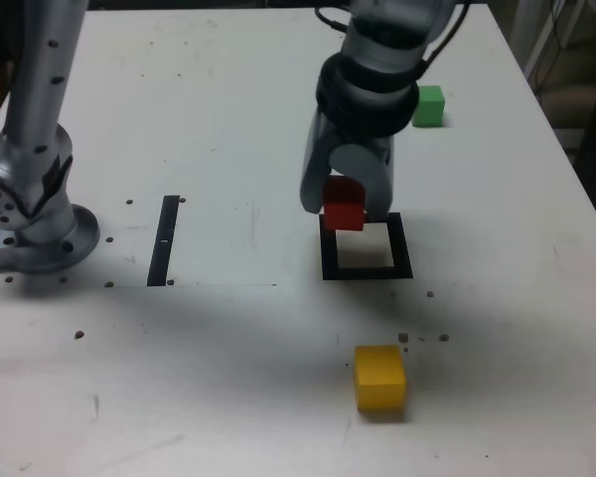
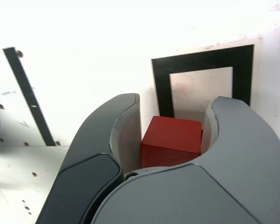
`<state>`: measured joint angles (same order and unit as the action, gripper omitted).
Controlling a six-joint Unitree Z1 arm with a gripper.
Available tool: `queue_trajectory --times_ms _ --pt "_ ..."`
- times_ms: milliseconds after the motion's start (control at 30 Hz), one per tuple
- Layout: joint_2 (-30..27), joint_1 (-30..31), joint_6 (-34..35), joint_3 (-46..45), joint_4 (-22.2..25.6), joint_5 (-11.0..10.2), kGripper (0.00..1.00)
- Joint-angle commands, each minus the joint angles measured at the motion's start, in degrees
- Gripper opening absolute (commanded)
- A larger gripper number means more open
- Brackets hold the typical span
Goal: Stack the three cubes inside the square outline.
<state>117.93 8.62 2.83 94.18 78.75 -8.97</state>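
Observation:
My gripper [image 1: 344, 211] is shut on the red cube [image 1: 343, 204], which hangs just above the far left part of the square outline [image 1: 367, 271] as the exterior view shows it. In the wrist view the red cube [image 2: 171, 141] sits between both grey fingers [image 2: 126, 135], with the square outline [image 2: 162, 88] just beyond it. The yellow cube [image 1: 379, 377] rests on the table nearer the front. The green cube [image 1: 429, 105] lies behind the arm at the exterior view's right.
A thin black strip [image 1: 165, 239] lies on the white table [image 1: 209, 109] toward the exterior view's left, and shows as the strip [image 2: 28, 95] in the wrist view. The arm's grey base [image 1: 35, 214] stands at the exterior view's far left. The table's right edge lies past the green cube.

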Motion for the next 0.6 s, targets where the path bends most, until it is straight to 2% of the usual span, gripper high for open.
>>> queue_trajectory --times_ms 0,267,567 --pt "1.22 0.08 0.15 0.95 0.17 0.16 0.36" --pt "3.85 -0.12 0.74 2.63 0.17 0.07 0.36" --pt "7.04 -1.52 0.83 3.40 0.15 2.09 0.38"
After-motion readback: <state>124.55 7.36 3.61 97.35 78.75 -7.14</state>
